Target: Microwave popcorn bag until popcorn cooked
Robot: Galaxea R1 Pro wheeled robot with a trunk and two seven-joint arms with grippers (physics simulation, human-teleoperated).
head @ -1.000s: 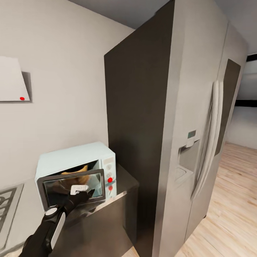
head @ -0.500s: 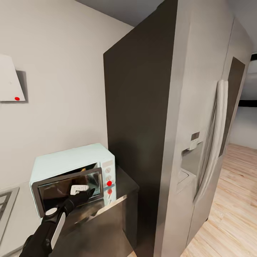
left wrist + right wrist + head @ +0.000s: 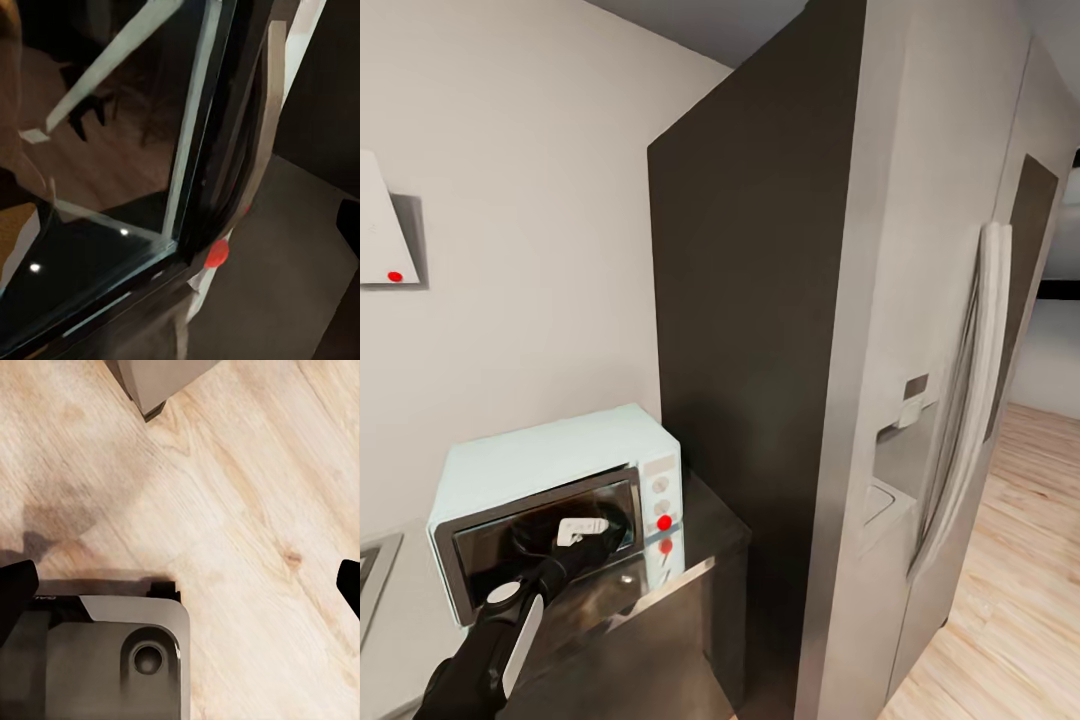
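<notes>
Pressing: left tool (image 3: 600, 535) on boxy mint microwave (image 3: 540, 465), glossy dk glass door (image 3: 545, 535).

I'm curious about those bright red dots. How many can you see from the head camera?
3: one on the microwave's control panel, a fainter one just below, likely its reflection, and one on the white hood on the wall.

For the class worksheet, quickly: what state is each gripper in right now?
Left gripper: against the microwave door glass, holding nothing; open or shut cannot be told.
Right gripper: open, empty, above the wooden floor.

No legible text or labels except part of some upside-down lettering on my base.
</notes>
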